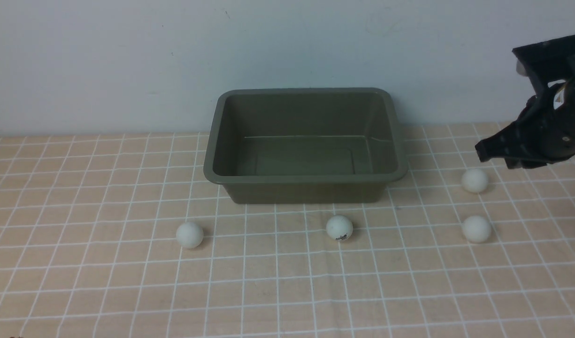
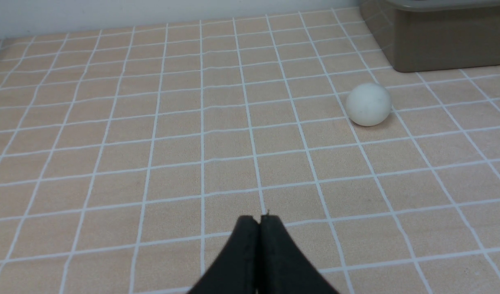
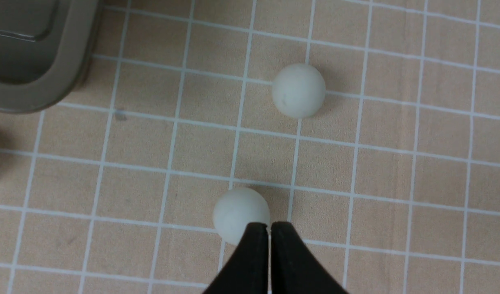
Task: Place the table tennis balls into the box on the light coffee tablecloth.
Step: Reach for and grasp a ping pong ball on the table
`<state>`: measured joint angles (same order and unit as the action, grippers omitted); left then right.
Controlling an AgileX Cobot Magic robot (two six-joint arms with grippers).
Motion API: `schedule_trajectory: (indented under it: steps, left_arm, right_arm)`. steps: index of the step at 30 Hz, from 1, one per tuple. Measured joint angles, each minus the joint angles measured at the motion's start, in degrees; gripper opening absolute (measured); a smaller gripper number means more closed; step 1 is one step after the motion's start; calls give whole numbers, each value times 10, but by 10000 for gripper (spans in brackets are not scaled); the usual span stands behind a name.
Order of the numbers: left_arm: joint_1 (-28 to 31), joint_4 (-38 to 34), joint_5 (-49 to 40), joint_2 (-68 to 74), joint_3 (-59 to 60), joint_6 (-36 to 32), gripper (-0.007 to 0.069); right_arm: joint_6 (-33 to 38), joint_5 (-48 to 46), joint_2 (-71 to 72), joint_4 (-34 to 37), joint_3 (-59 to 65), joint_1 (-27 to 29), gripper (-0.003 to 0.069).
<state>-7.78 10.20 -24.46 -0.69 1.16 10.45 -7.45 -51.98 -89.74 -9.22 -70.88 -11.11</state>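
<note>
Currently the box [image 1: 306, 177] is empty, four table tennis balls [image 1: 339, 228] lie on the light coffee tablecloth [image 1: 80, 281], and the clenched, empty right gripper [image 1: 479, 152] hovers above the far right ball [image 1: 474, 180], apparently needing to open and lower around it.

Counted four white table tennis balls [image 1: 189, 234], one of them carried dark print [image 1: 339, 228], three were plain, one olive-grey box [image 1: 306, 177], one checked tablecloth [image 1: 80, 281], two black grippers, left gripper [image 2: 258, 218], right gripper [image 3: 269, 226].
</note>
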Motion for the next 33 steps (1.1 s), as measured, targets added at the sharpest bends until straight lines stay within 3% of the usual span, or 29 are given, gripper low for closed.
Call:
schedule_trajectory:
  steps: [5,11,19,20,23,26,33]
  left_arm:
    - [0,0,0,0,0,0,-69]
    - [0,0,0,0,0,0,-69]
    - [0,0,0,0,0,0,-69]
    - [0,0,0,0,0,0,-69]
    - [0,0,0,0,0,0,-69]
    - [0,0,0,0,0,0,-69]
    - [0,0,0,0,0,0,-69]
  right_arm:
    - [0,-8,0,0,-3,0,50]
    - [7,-17,0,9,-4,0,174]
    - [24,-14,-4,27,-4,0,487]
    - [24,-13,-5,27,-5,0,495]
    - [24,5,-29,27,-13,1,610]
    - [24,14,-62,29,-34,10,654]
    - [27,16,-145,60,-96,55,664]
